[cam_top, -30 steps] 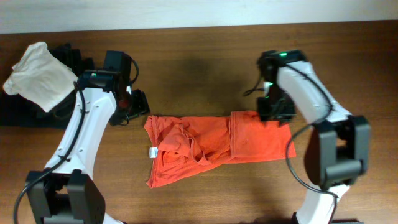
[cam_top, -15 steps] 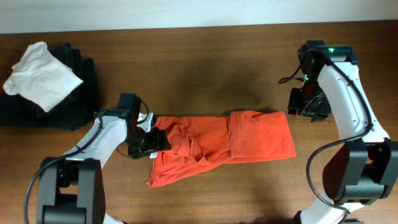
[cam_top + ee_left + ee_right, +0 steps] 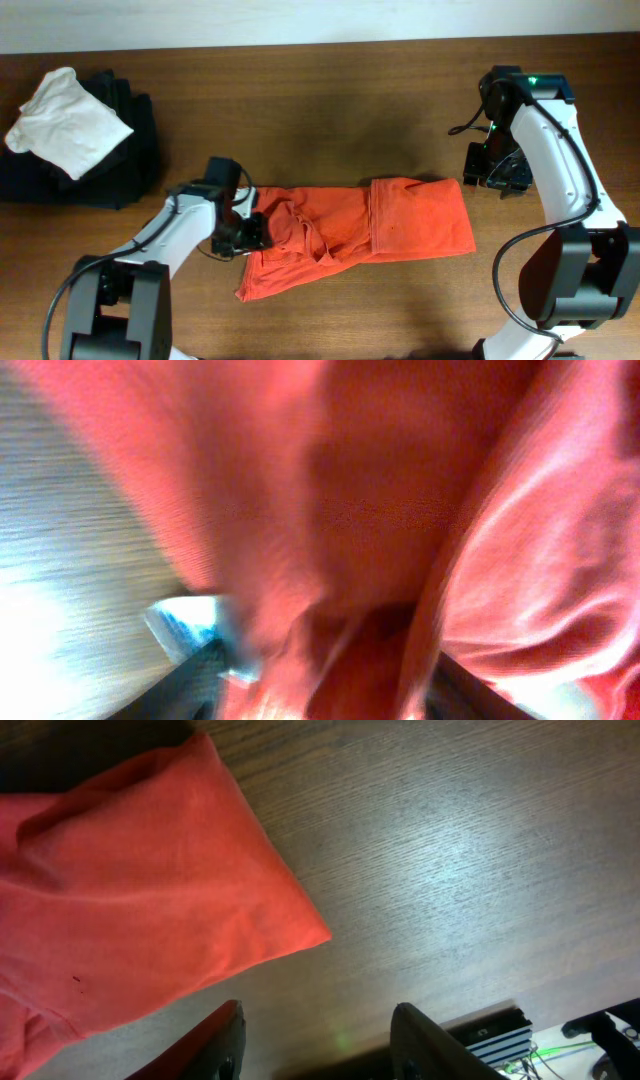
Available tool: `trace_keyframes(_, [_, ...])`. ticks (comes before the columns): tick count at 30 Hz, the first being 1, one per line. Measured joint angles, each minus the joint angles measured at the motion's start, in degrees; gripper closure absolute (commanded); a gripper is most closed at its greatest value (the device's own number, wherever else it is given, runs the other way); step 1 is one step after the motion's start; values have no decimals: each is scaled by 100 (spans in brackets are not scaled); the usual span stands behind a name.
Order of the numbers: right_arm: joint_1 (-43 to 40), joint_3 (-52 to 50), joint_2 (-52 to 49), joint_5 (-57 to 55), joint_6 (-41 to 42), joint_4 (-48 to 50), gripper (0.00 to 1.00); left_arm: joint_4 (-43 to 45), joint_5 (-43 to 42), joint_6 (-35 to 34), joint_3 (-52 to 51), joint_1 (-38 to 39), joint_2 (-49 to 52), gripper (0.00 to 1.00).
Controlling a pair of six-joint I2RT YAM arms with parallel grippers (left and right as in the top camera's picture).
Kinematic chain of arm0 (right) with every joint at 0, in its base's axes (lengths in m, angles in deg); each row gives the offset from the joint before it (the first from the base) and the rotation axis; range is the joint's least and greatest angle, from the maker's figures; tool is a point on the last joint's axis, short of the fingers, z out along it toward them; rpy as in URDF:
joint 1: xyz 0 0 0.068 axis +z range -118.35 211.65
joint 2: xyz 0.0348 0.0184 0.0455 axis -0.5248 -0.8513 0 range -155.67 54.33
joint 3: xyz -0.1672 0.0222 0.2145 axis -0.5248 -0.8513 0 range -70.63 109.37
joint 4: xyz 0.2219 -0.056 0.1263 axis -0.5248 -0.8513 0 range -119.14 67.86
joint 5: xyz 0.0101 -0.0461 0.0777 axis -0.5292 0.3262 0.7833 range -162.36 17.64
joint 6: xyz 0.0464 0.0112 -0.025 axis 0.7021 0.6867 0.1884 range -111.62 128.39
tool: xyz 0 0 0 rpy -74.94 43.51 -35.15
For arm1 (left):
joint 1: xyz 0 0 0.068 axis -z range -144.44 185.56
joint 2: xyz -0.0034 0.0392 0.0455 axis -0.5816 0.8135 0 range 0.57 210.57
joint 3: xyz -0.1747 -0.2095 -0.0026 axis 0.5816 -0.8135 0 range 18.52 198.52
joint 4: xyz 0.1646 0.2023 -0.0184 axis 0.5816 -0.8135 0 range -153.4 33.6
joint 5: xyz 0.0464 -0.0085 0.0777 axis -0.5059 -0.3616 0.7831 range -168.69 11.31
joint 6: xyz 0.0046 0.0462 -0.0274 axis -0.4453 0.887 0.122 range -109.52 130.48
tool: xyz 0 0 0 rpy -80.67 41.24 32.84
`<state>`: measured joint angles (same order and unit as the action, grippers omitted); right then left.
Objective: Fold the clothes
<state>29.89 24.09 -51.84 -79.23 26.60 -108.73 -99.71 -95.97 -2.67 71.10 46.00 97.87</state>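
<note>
Jaws of right gripper stood apart, empty, just off garment's far right corner, likely parked clear of fold. At left edge, left gripper sat buried in cloth; clamped or not, cannot tell through blur. Table bore orange garment at centre, left half rumpled. Far left, dark stack carried white cloth. No bin seen.

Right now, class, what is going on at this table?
Two robot arms work on an orange garment lying rumpled on the table. The left end effector is at its left edge, right against the fabric; whether it grips is unclear. The right end effector hangs open off the cloth, beyond its right corner. Other clothes lie piled far left.
</note>
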Motion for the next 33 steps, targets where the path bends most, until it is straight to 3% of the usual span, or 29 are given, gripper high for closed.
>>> trace_keyframes(2, [0, 0, 0, 0, -2, 0, 49, -107, 125, 0, 146, -140, -2, 92])
trace_keyframes(4, [0, 0, 0, 0, -2, -2, 49, -98, 197, 7, 267, -225, -2, 48])
trace_keyframes(6, [0, 0, 0, 2, -4, 0, 49, -120, 249, 4, 286, -227, -2, 36])
trace_keyframes(15, [0, 0, 0, 0, -4, -2, 49, -245, 275, -7, 275, -221, -2, 34])
trace_keyframes(20, [0, 0, 0, 0, -2, -4, 49, 295, 120, -11, -66, -223, -2, 37])
trace_keyframes(22, [0, 0, 0, 0, -2, -4, 49, 431, 7, -11, -138, -223, -35, 45])
trace_keyframes(23, [0, 0, 0, 0, -4, -9, 49, 492, -55, -9, -175, -223, -46, 54])
trace_keyframes(27, [0, 0, 0, 0, -7, -20, 49, 551, -374, -11, -328, -223, -66, 66])
trace_keyframes(31, [0, 0, 0, 0, -7, -22, 49, 612, -562, -39, -393, -210, -66, 100])
trace_keyframes(33, [0, 0, 0, 2, -2, -24, 49, 675, -614, 4, -407, -181, -66, 100])
